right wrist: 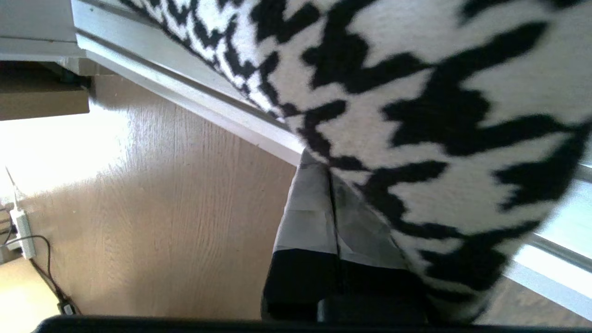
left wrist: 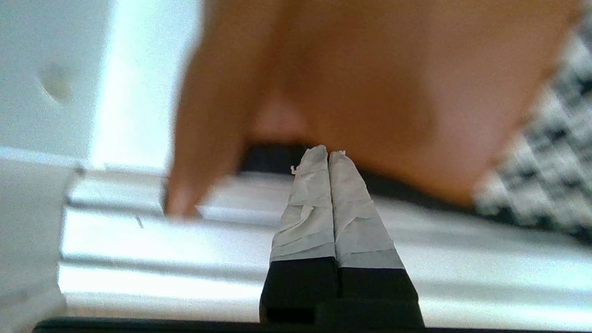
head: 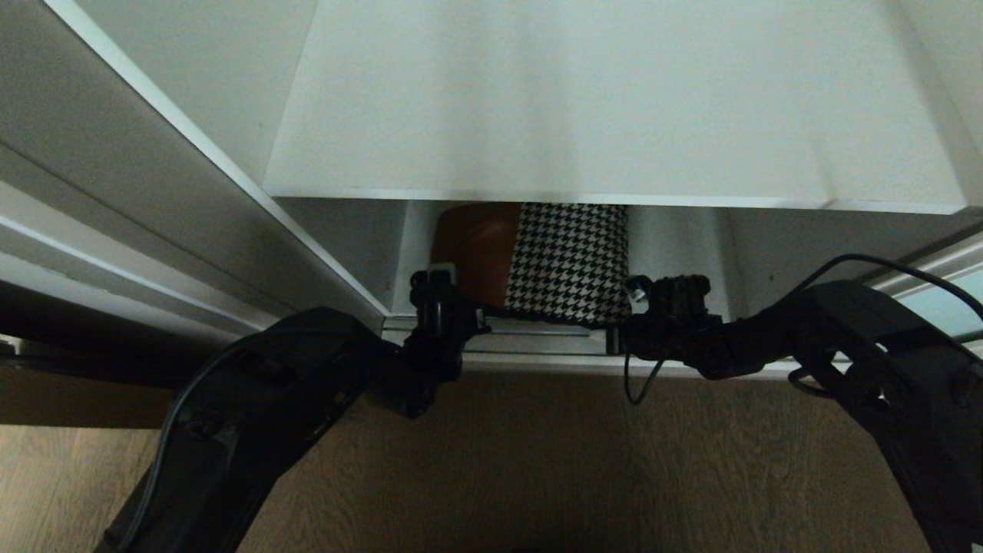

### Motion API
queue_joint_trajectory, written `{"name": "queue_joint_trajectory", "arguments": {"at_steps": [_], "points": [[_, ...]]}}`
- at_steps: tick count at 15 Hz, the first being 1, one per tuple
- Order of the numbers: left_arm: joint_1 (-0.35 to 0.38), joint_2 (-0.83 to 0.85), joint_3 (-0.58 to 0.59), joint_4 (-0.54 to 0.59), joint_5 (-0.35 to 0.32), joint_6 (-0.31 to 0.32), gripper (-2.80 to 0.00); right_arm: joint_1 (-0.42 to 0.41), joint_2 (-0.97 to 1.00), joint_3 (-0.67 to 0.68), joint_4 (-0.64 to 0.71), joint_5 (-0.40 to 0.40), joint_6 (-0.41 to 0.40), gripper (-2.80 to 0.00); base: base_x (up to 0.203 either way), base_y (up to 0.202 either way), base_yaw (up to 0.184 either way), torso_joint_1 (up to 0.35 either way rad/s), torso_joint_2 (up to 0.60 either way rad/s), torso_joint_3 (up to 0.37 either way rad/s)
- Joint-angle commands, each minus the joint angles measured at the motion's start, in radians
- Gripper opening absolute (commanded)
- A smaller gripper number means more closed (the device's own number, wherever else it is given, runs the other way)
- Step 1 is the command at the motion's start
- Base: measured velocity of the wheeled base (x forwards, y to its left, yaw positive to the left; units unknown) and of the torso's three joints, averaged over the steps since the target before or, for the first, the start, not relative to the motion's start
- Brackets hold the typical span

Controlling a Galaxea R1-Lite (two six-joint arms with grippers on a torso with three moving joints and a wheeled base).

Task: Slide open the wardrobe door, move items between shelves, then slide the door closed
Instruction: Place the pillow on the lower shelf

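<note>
The cushion [head: 549,261] sits at the front edge of the bottom shelf [head: 676,253], half hidden under the upper shelf [head: 614,115]. The left gripper [left wrist: 328,155] is pressed together by its brown end. The right gripper [right wrist: 323,171], fingers also together, touches its checked end; only that view shows a floor cable [right wrist: 41,273].

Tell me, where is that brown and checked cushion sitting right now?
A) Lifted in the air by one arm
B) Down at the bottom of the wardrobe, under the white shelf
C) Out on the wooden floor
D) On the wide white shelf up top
B: the cushion lies low in the wardrobe beneath the white shelf, with the left gripper and right gripper at its two ends.
</note>
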Motion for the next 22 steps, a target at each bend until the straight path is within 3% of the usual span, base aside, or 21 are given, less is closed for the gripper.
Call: {"name": "queue_joint_trajectory", "arguments": {"at_steps": [1,4,10,12,15,22], "points": [[-0.024,-0.05,0.083,0.001,-0.055,-0.012,-2.8,-0.008,0.002,0.001,-0.004,0.004,0.001,-2.8,0.0,0.0,0.0,0.0,0.0,0.0],[-0.039,0.0,0.07,0.041,-0.092,-0.012,-2.8,-0.013,-0.003,0.0,-0.012,0.005,0.002,-2.8,0.0,0.0,0.0,0.0,0.0,0.0],[-0.03,0.21,-0.324,0.199,-0.059,0.002,-2.8,-0.038,-0.042,0.061,-0.084,0.014,0.006,-2.8,0.0,0.0,0.0,0.0,0.0,0.0],[-0.006,0.24,-0.357,0.243,-0.057,0.032,-2.8,-0.042,-0.078,0.111,-0.13,0.037,0.01,-2.8,0.0,0.0,0.0,0.0,0.0,0.0],[0.01,0.261,-0.355,0.208,-0.066,0.107,-2.8,-0.042,-0.107,0.175,-0.199,0.052,0.01,-2.8,0.0,0.0,0.0,0.0,0.0,0.0],[0.034,0.259,-0.355,-0.014,-0.061,0.13,-2.8,-0.04,-0.119,0.25,-0.273,0.053,0.007,-2.8,0.0,0.0,0.0,0.0,0.0,0.0]]}}
